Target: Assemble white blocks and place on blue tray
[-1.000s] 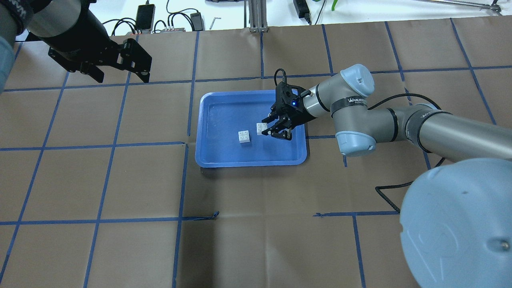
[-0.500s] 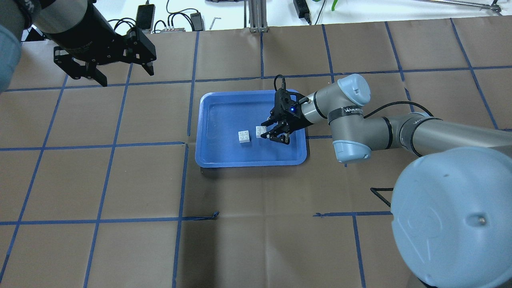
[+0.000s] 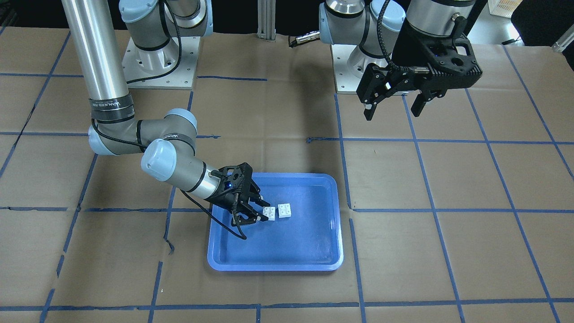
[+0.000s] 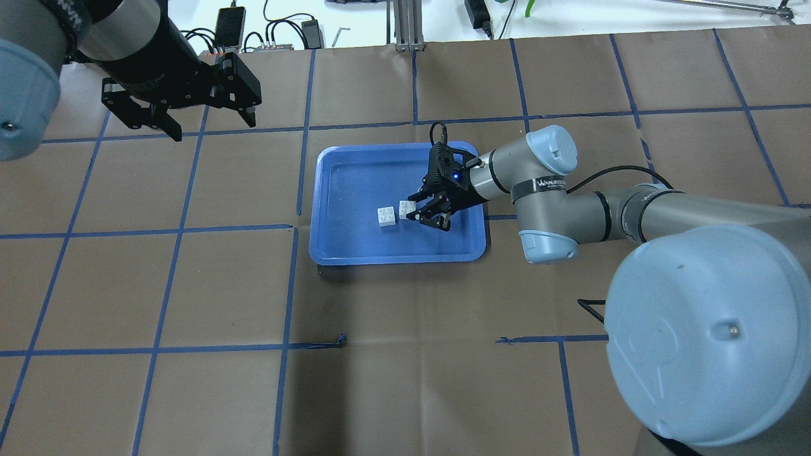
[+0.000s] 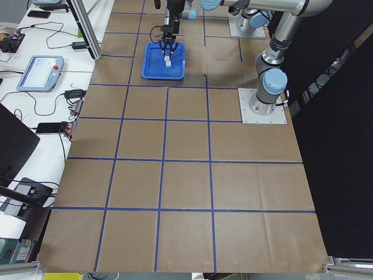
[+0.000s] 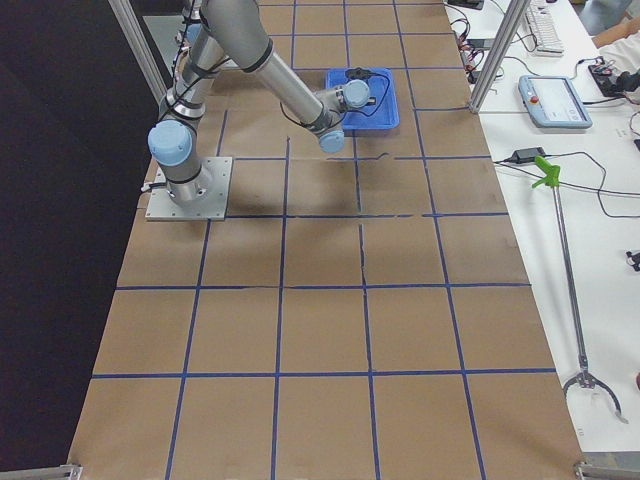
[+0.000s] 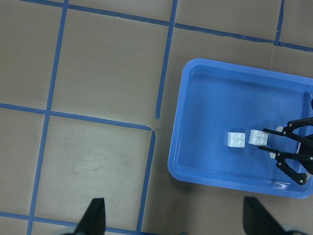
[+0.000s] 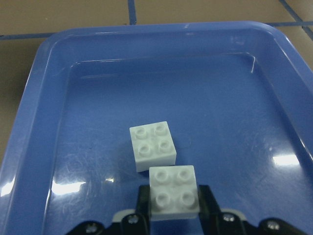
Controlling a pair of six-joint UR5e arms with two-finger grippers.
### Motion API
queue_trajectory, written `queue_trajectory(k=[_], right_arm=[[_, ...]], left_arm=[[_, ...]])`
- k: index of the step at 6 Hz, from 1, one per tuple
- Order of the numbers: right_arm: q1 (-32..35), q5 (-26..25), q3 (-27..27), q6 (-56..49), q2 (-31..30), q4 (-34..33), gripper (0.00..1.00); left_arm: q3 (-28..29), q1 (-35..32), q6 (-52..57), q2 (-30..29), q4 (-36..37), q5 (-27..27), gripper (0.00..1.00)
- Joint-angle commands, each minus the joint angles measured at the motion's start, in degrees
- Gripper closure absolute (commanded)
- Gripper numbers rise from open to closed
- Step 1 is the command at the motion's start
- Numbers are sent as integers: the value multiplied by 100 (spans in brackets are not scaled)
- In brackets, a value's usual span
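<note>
1. Brown paper with a blue tape grid covers the desk (image 4: pixel 405 392). Low over it, my right gripper (image 3: pixel 261 211) reaches into the tray from the robot's right. Its two fingers (image 8: pixel 206 204) are pressed against opposite sides of the near white block (image 8: pixel 174 192).
2. That block sits level with its four studs up. It is square, so it has no long axis. I cannot tell whether it rests on the tray floor or hangs just clear of it.
3. Just beyond it, away from the gripper, the far white block (image 8: pixel 152 144) lies flat on the tray floor. Its studs are also up, and it is turned a little relative to the near one.
4. Both blocks are near the middle of the blue tray (image 4: pixel 355 183), whose long axis runs across the robot's front, from left to right.
5. My left gripper (image 4: pixel 213 128) hangs above the desk on the robot's left, well apart from the tray. Its fingers are spread with nothing between them.
</note>
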Motion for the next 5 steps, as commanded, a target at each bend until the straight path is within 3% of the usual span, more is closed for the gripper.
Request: queue_trajectory(k=[1,5], right_arm=[[12,-1,34,129,-24,1,66],[144,-1,140,207,-24,-139,66]], left_arm=[[-37,-4,64,17,7,9,1],[-64,-4,64,79,7,9,1]])
